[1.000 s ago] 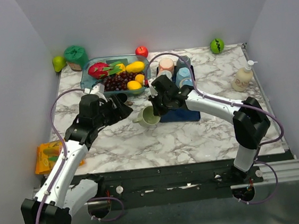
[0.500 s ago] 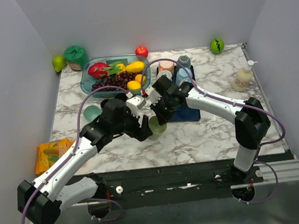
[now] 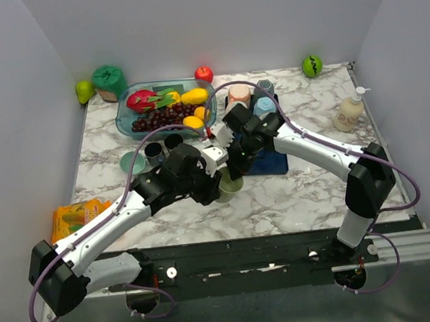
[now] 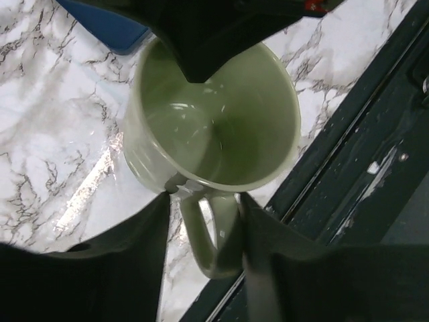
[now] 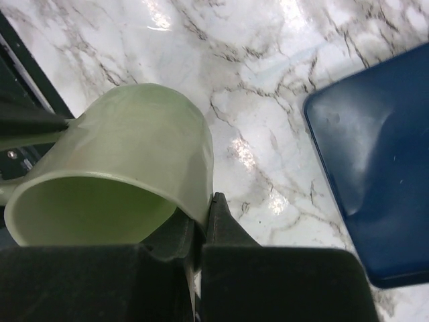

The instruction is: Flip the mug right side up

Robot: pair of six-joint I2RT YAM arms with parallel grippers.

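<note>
The pale green mug [image 3: 231,185] is near the table's front edge, its mouth facing up toward the top camera. My right gripper [image 3: 235,166] is shut on its rim. In the right wrist view one finger sits inside the mug [image 5: 134,154] and one outside, where the right gripper [image 5: 204,211] pinches the wall. My left gripper [image 3: 218,177] reaches in from the left. In the left wrist view the mug [image 4: 221,127] shows its hollow. Its handle [image 4: 208,235] lies between the open left gripper [image 4: 203,201]. One finger touches the handle; a thin gap remains at the other.
A blue rack [image 3: 269,161] with several cups stands just behind the mug. A fruit bowl [image 3: 164,105] is at the back left, two dark cups [image 3: 155,150] and a teal lid [image 3: 130,162] left of centre. A soap bottle [image 3: 348,112] stands right. The table's dark front edge [image 4: 348,168] is close.
My left arm swung from the left side over to the mug and its jaws narrowed around the handle. My right gripper carried the mug toward the front edge.
</note>
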